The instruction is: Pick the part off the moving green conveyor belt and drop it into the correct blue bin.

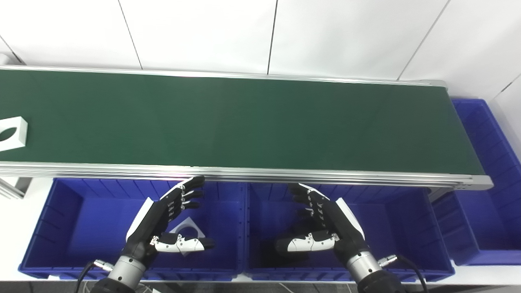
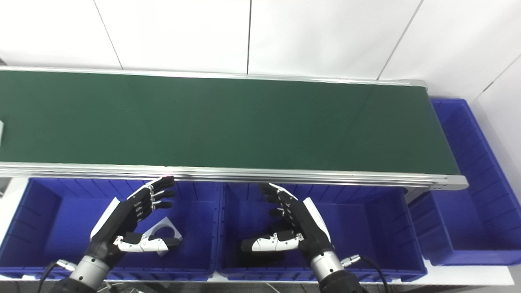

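Currently the white part point(image 1: 10, 133) (a flat block with a round hole) rides the green conveyor belt point(image 1: 228, 122) at the frame's left edge. Both the left hand point(image 1: 165, 221) and right hand point(image 1: 321, 224) hover empty, fingers apart, over the blue bins point(image 1: 61, 211) below.

We look steeply down from two head cameras set side by side, facing the conveyor belt point(image 1: 244, 122) and the blue bins point(image 1: 101, 228) close below, both views sharing nearly the whole scene, the right one shifted slightly rightward.
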Motion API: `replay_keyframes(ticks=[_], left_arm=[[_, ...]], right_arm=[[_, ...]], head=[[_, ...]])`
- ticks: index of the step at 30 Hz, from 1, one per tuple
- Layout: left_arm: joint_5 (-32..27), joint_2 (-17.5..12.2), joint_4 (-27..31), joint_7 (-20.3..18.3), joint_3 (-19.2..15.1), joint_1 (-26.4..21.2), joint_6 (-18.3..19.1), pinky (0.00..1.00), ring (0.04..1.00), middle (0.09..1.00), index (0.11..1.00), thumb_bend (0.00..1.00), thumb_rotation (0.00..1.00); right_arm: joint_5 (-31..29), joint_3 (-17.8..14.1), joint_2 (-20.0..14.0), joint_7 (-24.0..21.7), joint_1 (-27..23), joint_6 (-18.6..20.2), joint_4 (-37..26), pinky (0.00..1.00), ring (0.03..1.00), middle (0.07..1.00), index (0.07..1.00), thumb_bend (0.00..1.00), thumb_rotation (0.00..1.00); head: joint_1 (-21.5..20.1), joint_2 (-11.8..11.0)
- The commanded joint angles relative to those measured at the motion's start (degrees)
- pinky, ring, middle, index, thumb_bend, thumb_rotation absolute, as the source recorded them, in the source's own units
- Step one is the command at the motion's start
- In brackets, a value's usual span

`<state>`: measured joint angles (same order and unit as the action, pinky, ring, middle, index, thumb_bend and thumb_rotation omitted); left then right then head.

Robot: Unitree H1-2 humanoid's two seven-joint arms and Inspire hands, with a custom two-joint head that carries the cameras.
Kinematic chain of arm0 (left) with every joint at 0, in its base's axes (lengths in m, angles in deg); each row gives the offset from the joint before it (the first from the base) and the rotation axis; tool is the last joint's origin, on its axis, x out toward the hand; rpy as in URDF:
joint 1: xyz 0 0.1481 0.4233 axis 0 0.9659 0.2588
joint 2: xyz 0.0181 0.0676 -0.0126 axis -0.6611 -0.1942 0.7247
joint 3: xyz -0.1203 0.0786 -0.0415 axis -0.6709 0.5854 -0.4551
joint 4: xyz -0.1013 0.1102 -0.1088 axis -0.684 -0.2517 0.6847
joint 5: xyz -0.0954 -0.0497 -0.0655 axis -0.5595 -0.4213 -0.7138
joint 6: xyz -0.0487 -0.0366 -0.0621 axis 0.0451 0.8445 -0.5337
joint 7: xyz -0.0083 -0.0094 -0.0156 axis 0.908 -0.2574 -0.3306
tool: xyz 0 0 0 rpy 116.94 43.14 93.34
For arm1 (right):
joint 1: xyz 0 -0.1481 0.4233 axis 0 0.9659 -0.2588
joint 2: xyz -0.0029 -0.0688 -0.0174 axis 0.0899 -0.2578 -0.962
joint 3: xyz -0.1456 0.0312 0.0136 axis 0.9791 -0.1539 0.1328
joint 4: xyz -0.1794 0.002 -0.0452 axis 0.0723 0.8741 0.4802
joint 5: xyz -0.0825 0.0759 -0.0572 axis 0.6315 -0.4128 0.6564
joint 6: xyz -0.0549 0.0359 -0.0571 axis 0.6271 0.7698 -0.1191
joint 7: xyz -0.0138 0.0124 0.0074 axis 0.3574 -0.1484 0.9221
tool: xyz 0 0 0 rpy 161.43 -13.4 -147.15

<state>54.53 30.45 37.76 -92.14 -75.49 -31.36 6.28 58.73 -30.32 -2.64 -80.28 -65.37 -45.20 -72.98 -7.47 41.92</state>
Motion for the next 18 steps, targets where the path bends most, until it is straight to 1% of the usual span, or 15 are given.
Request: replay_keyframes(ticks=[1, 9, 12, 14, 16, 17, 18], left_arm=[[-0.76, -0.16, 1.61, -0.41, 0.06, -0.43, -0.94, 0.76, 0.821, 0.862, 0.841, 0.77, 0.13], [-1.30, -0.18, 1.62, -0.72, -0.08, -0.43, -0.63, 0.75, 0.806, 0.841, 0.842, 0.78, 0.13], [-1.54, -0.24, 1.35, -0.82, -0.08, -0.50, -0.83, 0.75, 0.806, 0.839, 0.843, 0.77, 0.12], [-1.66, -0.19, 1.22, -0.78, -0.11, -0.50, -0.86, 0.75, 0.807, 0.840, 0.843, 0.77, 0.11], [-1.52, -0.02, 1.04, -0.65, -0.03, -0.45, -0.91, 0.75, 0.807, 0.842, 0.842, 0.78, 0.12], [-1.10, 0.14, 0.81, -0.48, 0.19, -0.43, -1.19, 0.75, 0.807, 0.842, 0.842, 0.78, 0.12], [-0.78, 0.26, 0.62, -0.34, 0.37, -0.41, -1.42, 0.75, 0.806, 0.842, 0.842, 0.78, 0.13]], right_arm=[[0.04, 0.08, -0.16, 0.17, -0.48, -2.26, -1.36, 0.76, 0.863, 0.864, 0.848, 0.83, 0.05], [-0.38, 0.19, -0.21, -0.19, -0.57, -1.59, -1.57, 0.75, 0.862, 0.864, 0.865, 0.83, 0.04], [0.10, 0.30, -0.35, -0.09, -0.56, -1.75, -1.54, 0.74, 0.858, 0.860, 0.872, 0.83, 0.07], [0.05, 0.29, -0.35, -0.14, -0.56, -1.54, -1.59, 0.74, 0.858, 0.860, 0.877, 0.83, 0.07], [-0.07, 0.24, -0.45, -0.24, -0.55, -1.54, -1.49, 0.74, 0.856, 0.861, 0.883, 0.83, 0.07], [-0.18, 0.09, -0.59, -0.26, -0.46, -1.71, -1.34, 0.74, 0.855, 0.860, 0.883, 0.83, 0.07], [-0.28, -0.03, -0.72, -0.27, -0.38, -1.88, -1.20, 0.74, 0.853, 0.860, 0.883, 0.83, 0.06]], head=[[0.07, 0.14], [-0.08, 0.08], [-0.06, -0.06], [0.04, -0.18], [1.58, -0.99], [4.67, -1.87], [5.26, -2.04]])
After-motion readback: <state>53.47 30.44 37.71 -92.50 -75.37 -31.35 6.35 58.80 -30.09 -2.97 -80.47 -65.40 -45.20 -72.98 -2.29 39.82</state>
